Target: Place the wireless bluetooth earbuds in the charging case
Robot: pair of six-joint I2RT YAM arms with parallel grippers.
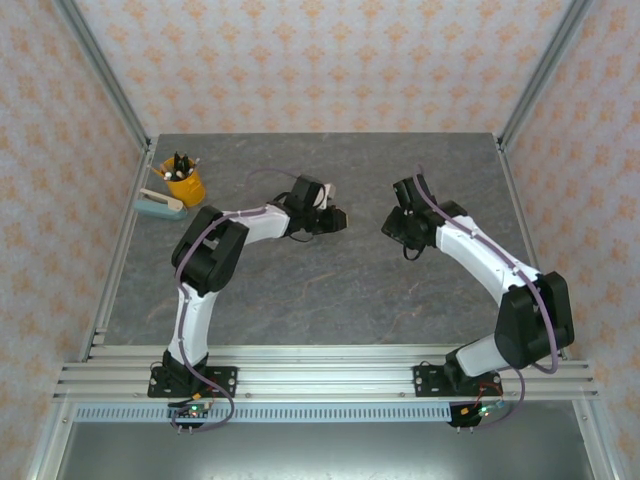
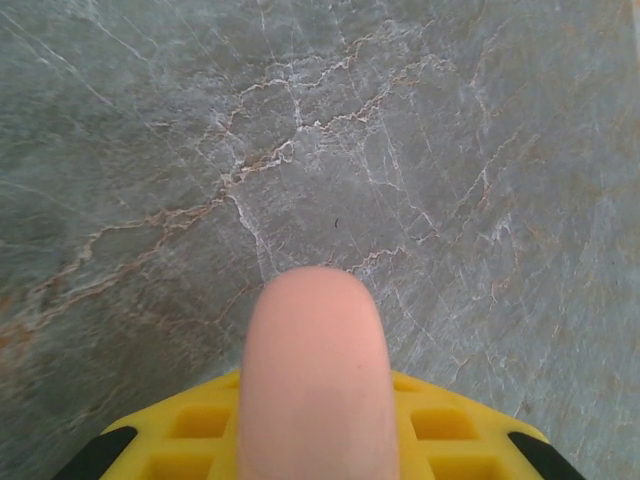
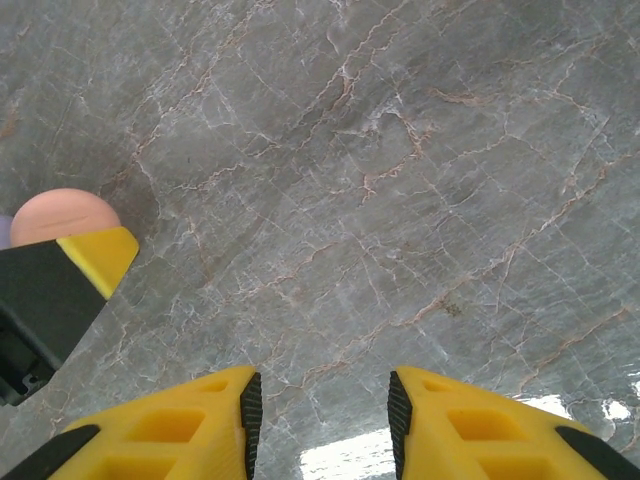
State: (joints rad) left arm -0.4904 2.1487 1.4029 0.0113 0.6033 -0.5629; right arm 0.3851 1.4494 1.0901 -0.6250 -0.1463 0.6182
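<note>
While hanging above the veined grey table (image 1: 330, 300), near yet apart. At the left pincer (image 1: 337, 216): clamped almost closed on a salmon-pink round charging case (image 2: 314, 350), jutting forward past the yellow fingertips (image 2: 200, 432). At the right pincer (image 3: 322, 405): parted partway, holding nothing, bare table between the pads (image 3: 251, 412). Ahead-left of the right pincer, behind the left pincer's tip: that pink case again, beside a lilac sliver (image 3: 4, 231) too cropped to name.

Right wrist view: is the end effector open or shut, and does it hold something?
Open and empty. The right end effector shows a gap between its yellow fingers, bare table visible through it.
</note>
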